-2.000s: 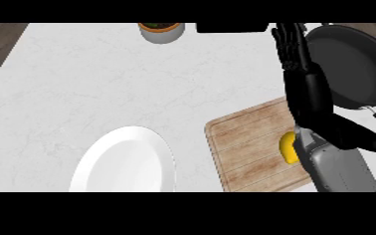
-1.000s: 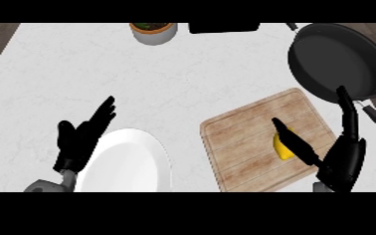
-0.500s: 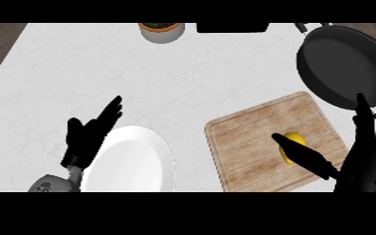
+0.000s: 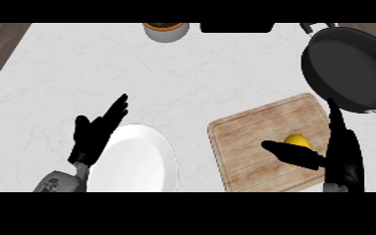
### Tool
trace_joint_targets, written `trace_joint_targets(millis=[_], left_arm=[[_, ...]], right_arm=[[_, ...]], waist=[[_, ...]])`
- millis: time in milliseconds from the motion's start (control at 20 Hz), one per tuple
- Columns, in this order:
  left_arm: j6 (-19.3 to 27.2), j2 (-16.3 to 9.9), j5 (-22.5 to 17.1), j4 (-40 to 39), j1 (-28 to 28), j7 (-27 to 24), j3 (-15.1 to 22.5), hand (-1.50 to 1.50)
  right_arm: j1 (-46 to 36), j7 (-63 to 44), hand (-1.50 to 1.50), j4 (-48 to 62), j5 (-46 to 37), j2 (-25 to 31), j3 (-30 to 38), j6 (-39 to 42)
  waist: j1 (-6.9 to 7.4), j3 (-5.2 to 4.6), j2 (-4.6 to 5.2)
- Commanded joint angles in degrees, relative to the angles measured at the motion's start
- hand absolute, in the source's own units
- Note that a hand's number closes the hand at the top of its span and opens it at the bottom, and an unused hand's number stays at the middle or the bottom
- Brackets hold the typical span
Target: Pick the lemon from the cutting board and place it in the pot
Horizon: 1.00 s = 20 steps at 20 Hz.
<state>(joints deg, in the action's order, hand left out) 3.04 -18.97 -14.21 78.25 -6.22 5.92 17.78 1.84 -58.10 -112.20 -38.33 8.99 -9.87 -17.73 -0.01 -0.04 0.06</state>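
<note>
A yellow lemon (image 4: 298, 141) lies on the wooden cutting board (image 4: 246, 144) at the lower right. My right hand (image 4: 343, 155) is over the board's right side, open, its thumb stretched across the lemon's front and its fingers pointing up beside it; the lemon sits in the gap between them. The black pot (image 4: 343, 70) stands at the right edge, just beyond the board. My left hand (image 4: 94, 134) rests open at the lower left, fingers up, beside the white plate.
A white plate (image 4: 140, 162) lies at the lower middle left, close to the board. A small grey plant pot sits at the counter's far edge, with a dark object (image 4: 236, 28) to its right.
The view has shifted a little. My right hand has closed in on the lemon, its thumb now across the lemon's front. The left hand stays open by the plate.
</note>
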Motion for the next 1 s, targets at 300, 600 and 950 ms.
trace_joint_targets(millis=[300, 600, 950], left_arm=[[-2.6, 2.9, 3.9, -0.5, 3.0, -2.1, -2.2, 0.0], [-4.8, 5.0, 4.8, -5.6, -2.0, -0.1, -5.8, 0.0], [-6.0, 3.6, 5.2, -1.9, -0.3, 0.3, -6.7, 0.0]], right_arm=[[9.0, 10.4, -1.5, 3.6, 2.0, 1.2, 3.8, -0.5], [12.7, 15.1, -1.5, 0.5, 8.3, 1.6, 8.6, 1.0], [14.4, 30.9, -1.5, 4.6, 17.5, -3.0, 7.9, -2.5]], waist=[[-0.15, 0.04, -0.1], [-0.27, 0.04, -0.07], [-0.21, 0.06, -0.08]])
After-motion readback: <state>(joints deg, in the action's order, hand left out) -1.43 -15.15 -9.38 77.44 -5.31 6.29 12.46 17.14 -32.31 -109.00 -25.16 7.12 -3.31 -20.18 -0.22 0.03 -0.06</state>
